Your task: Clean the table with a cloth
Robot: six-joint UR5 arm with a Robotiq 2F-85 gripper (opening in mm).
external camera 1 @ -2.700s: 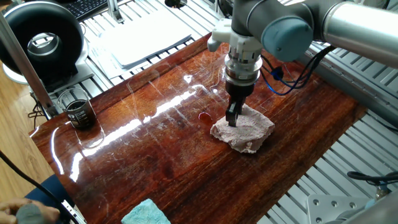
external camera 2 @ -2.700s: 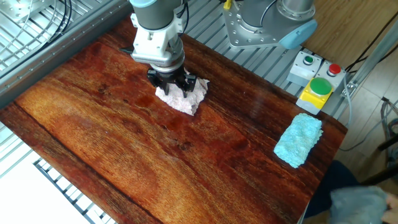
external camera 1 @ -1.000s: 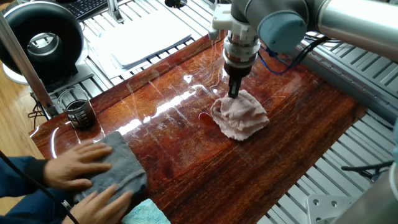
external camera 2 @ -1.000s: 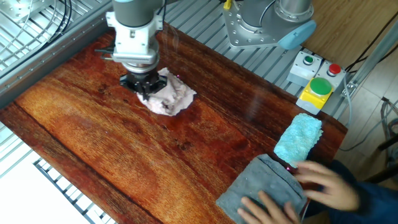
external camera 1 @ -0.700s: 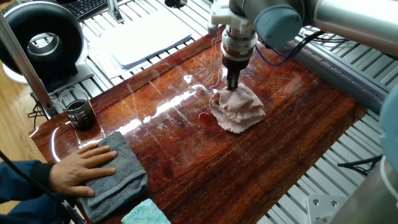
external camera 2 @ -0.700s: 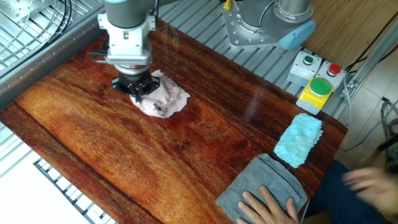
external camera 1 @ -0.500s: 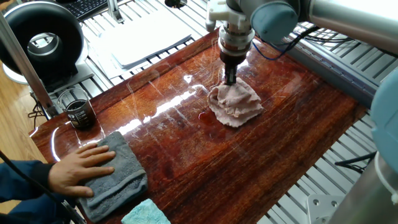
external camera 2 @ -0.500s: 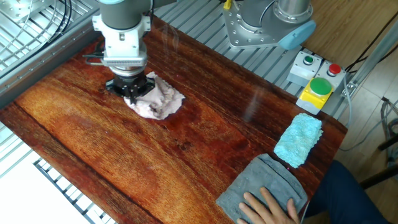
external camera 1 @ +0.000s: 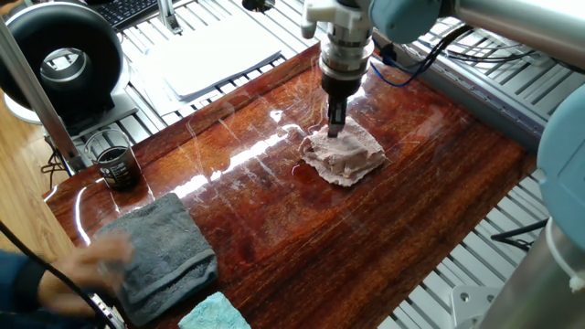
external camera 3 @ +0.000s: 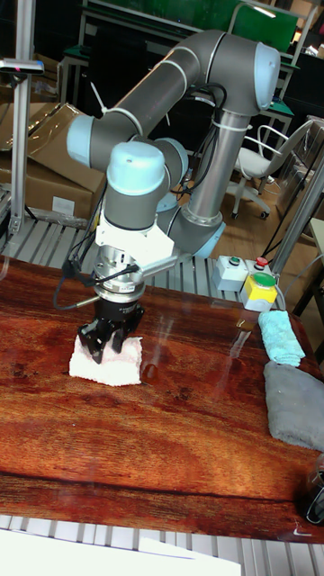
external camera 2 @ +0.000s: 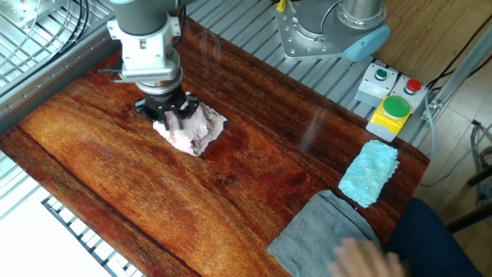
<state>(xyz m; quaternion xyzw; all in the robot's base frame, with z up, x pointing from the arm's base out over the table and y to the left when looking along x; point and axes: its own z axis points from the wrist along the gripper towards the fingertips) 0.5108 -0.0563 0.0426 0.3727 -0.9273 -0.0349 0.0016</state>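
Handling the cloth is the step in hand: the gripper (external camera 2: 170, 117) is right at the cloth (external camera 2: 190, 128), fingers splayed over a bunched fold, though whether they actually pinch it I cannot tell. Next it needs to be sure of a firm grip on the cloth. The pale pink rag lies rumpled and nubbly on the table (external camera 2: 231, 192) near its far side (away from the grey towel (external camera 1: 160, 256)).

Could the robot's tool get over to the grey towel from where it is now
Probably yes. The tool is right at the cloth, and only bare table lies between it and the grey towel. A person's blurred hand at the towel could get in the way.
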